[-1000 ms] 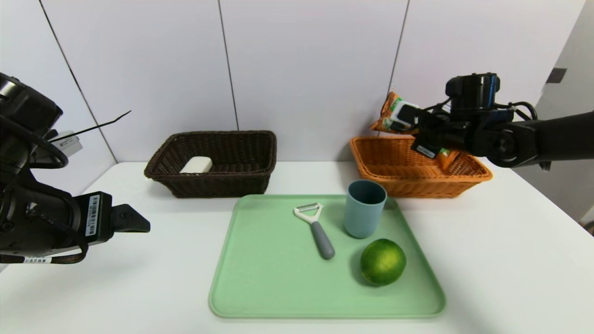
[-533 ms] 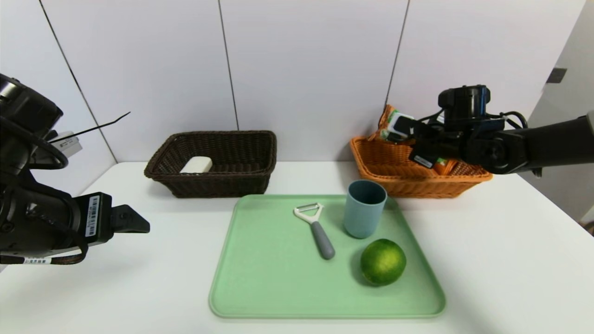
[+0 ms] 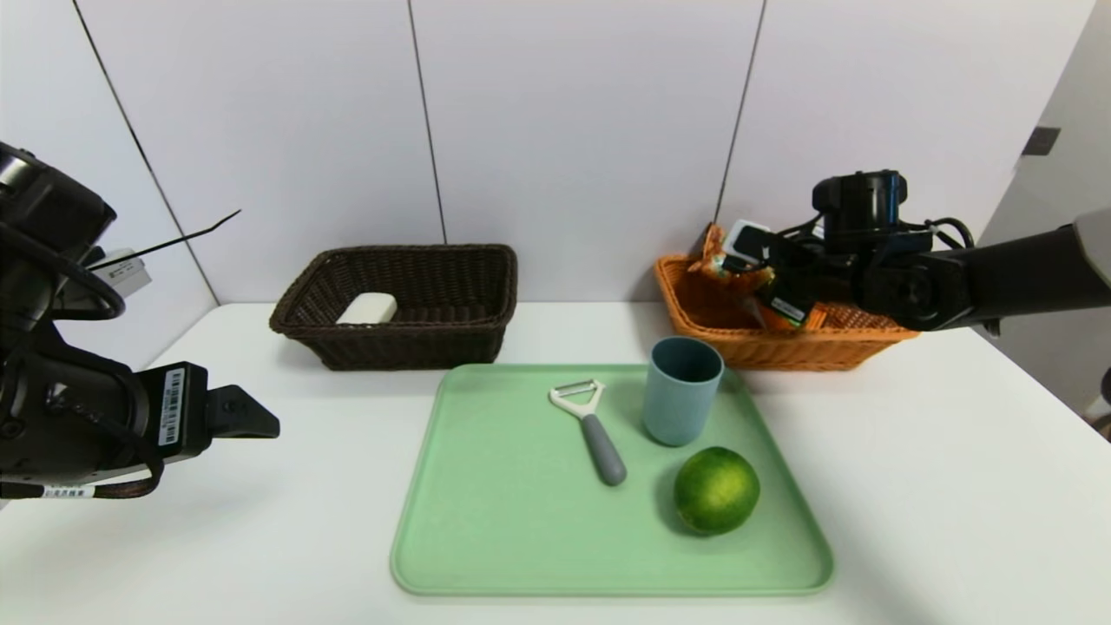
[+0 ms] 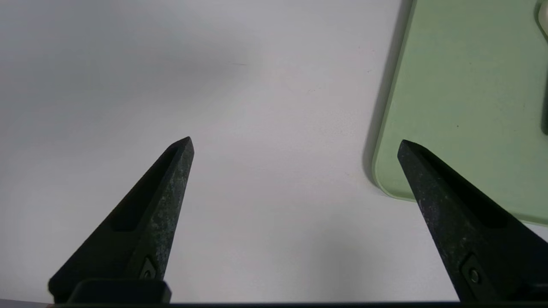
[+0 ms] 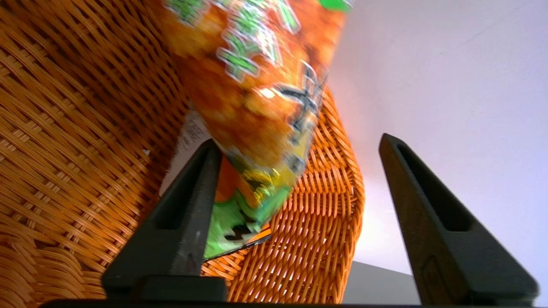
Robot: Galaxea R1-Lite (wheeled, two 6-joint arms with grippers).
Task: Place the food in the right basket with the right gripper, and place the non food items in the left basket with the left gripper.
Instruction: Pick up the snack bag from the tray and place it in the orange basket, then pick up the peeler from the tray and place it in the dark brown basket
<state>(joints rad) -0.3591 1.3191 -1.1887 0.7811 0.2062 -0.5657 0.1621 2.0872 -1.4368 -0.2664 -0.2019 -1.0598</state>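
The orange snack bag (image 3: 736,266) (image 5: 252,85) hangs tilted inside the right basket (image 3: 720,337) (image 5: 85,128). It leans on one finger of my right gripper (image 3: 764,276) (image 5: 297,140), which stands open with its other finger well clear of the bag. The green citrus fruit (image 3: 717,490), blue-grey cup (image 3: 682,391) and white peeler (image 3: 590,430) rest on the green tray (image 3: 521,538). The white soap block (image 3: 367,308) lies in the left basket (image 3: 399,347). My left gripper (image 3: 260,421) (image 4: 295,143) hovers open and empty over the table, left of the tray's edge (image 4: 462,85).
Both baskets stand against the back wall, the dark one left, the orange one right. The white table (image 3: 937,486) runs out to its edge on the right. The wall (image 3: 573,130) rises close behind the baskets.
My right gripper came down into the orange basket with the snack bag and opened its fingers. The bag sank lower with it. The left arm stayed still.
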